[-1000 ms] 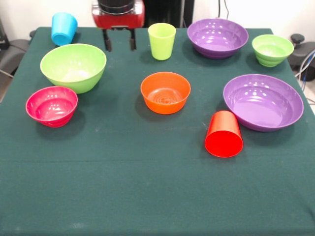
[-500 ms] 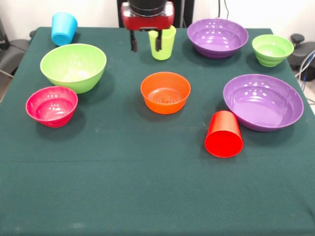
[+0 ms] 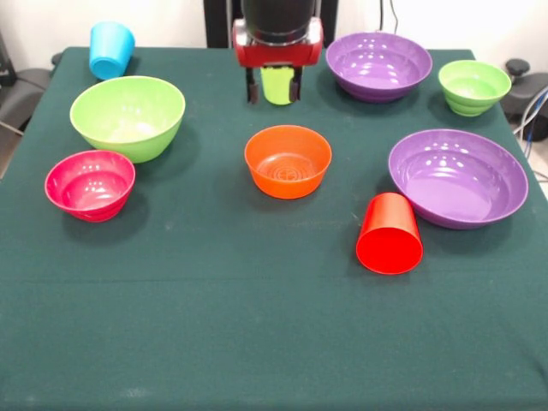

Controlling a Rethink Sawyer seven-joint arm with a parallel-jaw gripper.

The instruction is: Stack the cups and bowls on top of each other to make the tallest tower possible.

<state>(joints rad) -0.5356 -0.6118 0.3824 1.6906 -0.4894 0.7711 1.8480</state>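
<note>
The gripper (image 3: 273, 89) hangs with its two dark fingers spread apart, one on either side of the lime green cup (image 3: 276, 86), whose smooth tapered plastic shows between them; whether the fingers touch the cup cannot be told. Just in front of the gripper sits the orange bowl (image 3: 288, 161), round and glossy, with ridged rings on its inner floor. To the gripper's picture-right stand two wide, shiny purple bowls (image 3: 378, 65) (image 3: 458, 177) and a small green bowl (image 3: 474, 86). A red cup (image 3: 390, 233) lies on its side near the larger purple bowl. To the picture-left are the large lime green bowl (image 3: 128, 116), the pink bowl (image 3: 90, 184) and a tilted sky blue cup (image 3: 111, 50). All rest on a dark green cloth (image 3: 257, 325). Nothing is stacked.
</note>
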